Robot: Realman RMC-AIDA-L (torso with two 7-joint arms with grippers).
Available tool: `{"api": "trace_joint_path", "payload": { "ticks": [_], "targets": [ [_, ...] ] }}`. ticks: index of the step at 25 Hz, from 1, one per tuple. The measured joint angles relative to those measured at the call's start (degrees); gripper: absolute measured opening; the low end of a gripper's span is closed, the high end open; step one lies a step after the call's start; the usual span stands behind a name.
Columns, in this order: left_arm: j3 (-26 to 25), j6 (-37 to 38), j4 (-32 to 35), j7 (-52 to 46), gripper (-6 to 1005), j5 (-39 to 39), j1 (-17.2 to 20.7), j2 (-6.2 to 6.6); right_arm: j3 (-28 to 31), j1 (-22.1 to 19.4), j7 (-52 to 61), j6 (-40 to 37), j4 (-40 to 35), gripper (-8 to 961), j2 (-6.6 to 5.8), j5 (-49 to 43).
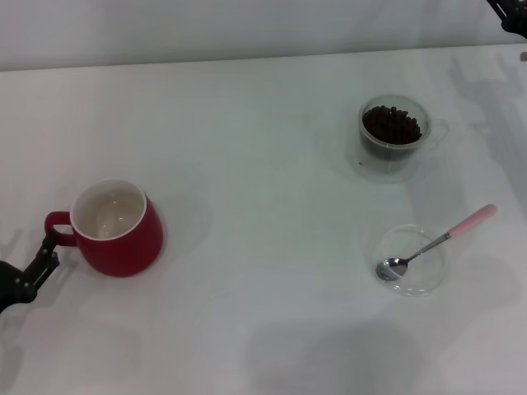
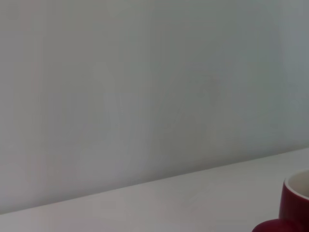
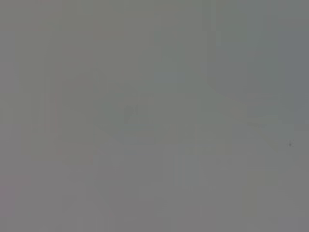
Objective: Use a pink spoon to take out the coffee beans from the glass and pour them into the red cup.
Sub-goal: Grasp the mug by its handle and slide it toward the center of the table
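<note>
The red cup (image 1: pixel 115 228) stands at the table's left, its white inside bare and its loop handle turned toward my left gripper (image 1: pixel 45 251), which reaches in from the lower left corner and sits right at that handle. An edge of the red cup (image 2: pixel 295 200) also shows in the left wrist view. The glass (image 1: pixel 395 156) stands at the far right with the coffee beans (image 1: pixel 392 124) inside. Nearer to me, the pink spoon (image 1: pixel 436 244) lies with its metal bowl in a flat clear dish (image 1: pixel 424 280). My right gripper (image 1: pixel 508 15) is parked at the top right corner.
The white table (image 1: pixel 255 164) runs back to a pale wall. The right wrist view shows only a plain grey surface.
</note>
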Motion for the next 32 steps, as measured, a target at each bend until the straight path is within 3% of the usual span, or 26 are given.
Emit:
{"api": "trace_joint_path", "payload": {
  "ticks": [4,15,23,32],
  "targets": [
    [0.0,-0.8,0.1,0.0,841,0.0,-0.6,-0.02,0.0,0.0,0.0,0.0,0.0,857,-0.02,0.0],
    [0.0,-3.2,-0.1,0.0,690,0.0,-2.4,-0.07,0.0,0.0,0.0,0.0,0.0,855,-0.02,0.0],
    [0.0,-5.8,0.2,0.2,681,0.0,-4.1,-0.12,0.0,0.1,0.0,0.0,0.0,854,0.06,0.0],
    [0.0,-6.0,0.3,2.1,598,0.0,-4.2,-0.11,0.0,0.1,0.0,0.0,0.0,852,0.24,0.0]
  ]
}}
